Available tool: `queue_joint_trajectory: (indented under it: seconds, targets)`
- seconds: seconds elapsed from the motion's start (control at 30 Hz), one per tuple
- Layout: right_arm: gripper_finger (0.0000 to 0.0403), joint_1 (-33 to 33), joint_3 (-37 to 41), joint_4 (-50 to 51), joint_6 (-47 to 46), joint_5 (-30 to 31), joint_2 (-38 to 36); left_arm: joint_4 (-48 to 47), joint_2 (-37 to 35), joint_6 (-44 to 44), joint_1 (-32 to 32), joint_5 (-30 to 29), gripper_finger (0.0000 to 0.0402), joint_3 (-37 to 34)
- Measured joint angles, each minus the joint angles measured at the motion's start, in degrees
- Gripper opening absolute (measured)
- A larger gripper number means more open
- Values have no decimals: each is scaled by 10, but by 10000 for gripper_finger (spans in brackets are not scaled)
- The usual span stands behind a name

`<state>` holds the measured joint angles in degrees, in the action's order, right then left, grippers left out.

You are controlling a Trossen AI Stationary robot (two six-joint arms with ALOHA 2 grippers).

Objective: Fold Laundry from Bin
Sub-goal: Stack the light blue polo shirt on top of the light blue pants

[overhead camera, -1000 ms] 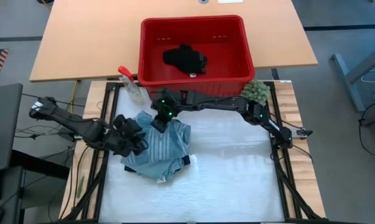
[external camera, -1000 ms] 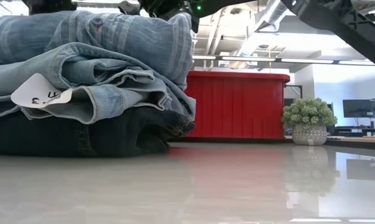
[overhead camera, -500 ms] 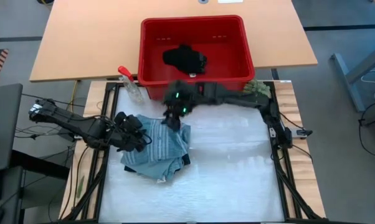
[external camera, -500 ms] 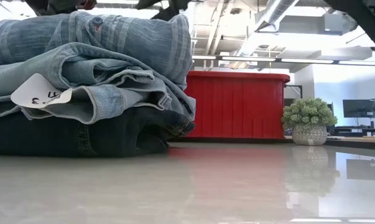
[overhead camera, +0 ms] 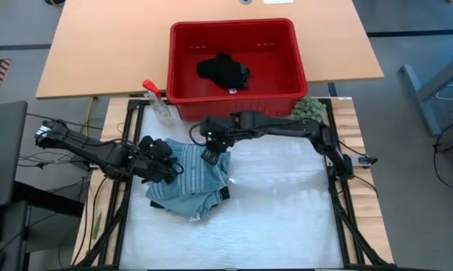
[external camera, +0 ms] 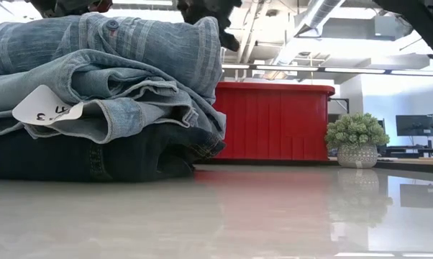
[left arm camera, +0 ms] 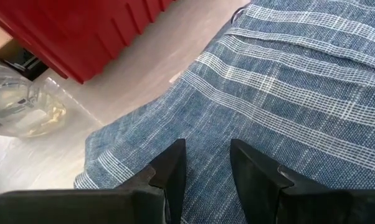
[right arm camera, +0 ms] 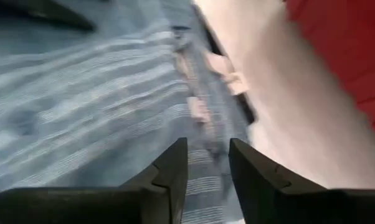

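Striped cotton on top of stack, both grippers over it.
Striped shirt [overhead camera: 200, 169] left of table centre; right gripper [overhead camera: 211, 154] at its 1 o'clock corner, left gripper [overhead camera: 166, 172] at 9 o'clock, both slightly parted, gripping nothing. Bin [overhead camera: 234, 96] at 12.

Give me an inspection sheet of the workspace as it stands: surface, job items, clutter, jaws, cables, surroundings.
Surface: white mat, bare right of the pile.
Job's things: striped shirt tops the stack over jeans and a dark piece; black garment lies in the red bin.
Clutter: spray bottle left of the bin; green potted plant at its right corner.
Grippers: left gripper and right gripper over the shirt, jaws narrowly apart, empty.
Cables: loose wires near the left arm.
Surroundings: wooden table under the bin.
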<state>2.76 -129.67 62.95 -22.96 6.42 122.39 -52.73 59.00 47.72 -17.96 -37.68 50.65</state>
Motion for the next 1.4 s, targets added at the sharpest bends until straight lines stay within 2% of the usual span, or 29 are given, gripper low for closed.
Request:
queue_joint_trajectory:
  seconds: [0.4, 0.47, 0.6, 0.63, 0.9, 1.2, 1.4]
  targets:
    - [100, -4, 5, 42, -5, -35, 6, 0, 0, 1, 0, 11, 114, 0]
    - [81, -8, 7, 59, 7, -35, 14, -1, 0, 2, 0, 11, 114, 0]
    - [19, -9, 6, 74, 21, -35, 20, -3, 0, 4, 0, 13, 114, 0]
    - [15, -9, 6, 80, 24, -34, 20, -4, 0, 4, 0, 15, 114, 0]
    - [16, -9, 6, 136, 25, 7, 15, -16, 3, 24, 0, 24, 114, -1]
    - [16, -8, 6, 177, 26, 61, 15, 24, 2, 74, -15, 50, 114, -62]
    - [57, -7, 6, 195, 41, 49, 15, 33, 2, 79, -19, 31, 114, -65]
